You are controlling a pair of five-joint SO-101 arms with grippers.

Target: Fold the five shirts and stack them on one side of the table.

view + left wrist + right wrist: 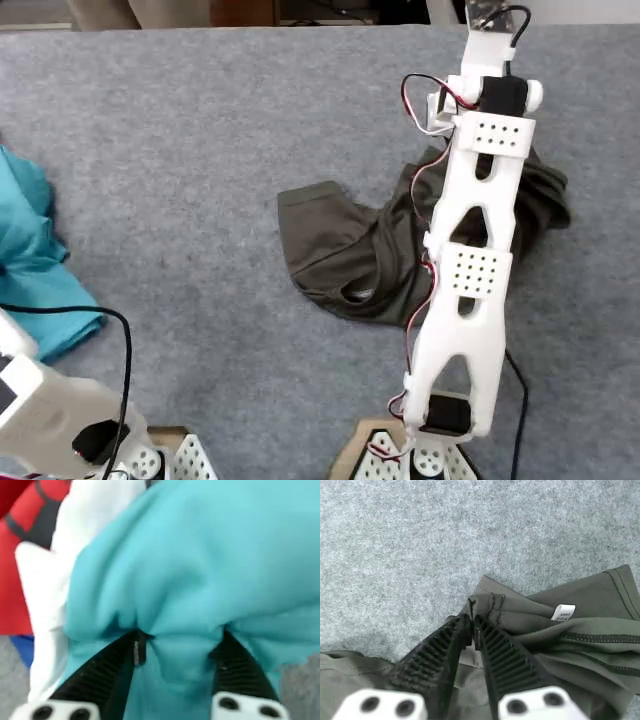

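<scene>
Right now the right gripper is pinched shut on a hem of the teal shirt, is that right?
Not quite. The right gripper is pinched shut on a hem, but of the olive shirt, not the teal one; the right wrist view shows it. The teal shirt lies at the left gripper.

Olive shirt [350, 250] lies crumpled, unfolded, mid-table twd the right side, one sleeve spread flat to the left, small white tag showing at a seam. Teal shirt [35, 270] is bunched at the table's left edge, overlapping a white shirt [47, 575] & a red shirt [12, 595] w/ dark stripes.
</scene>
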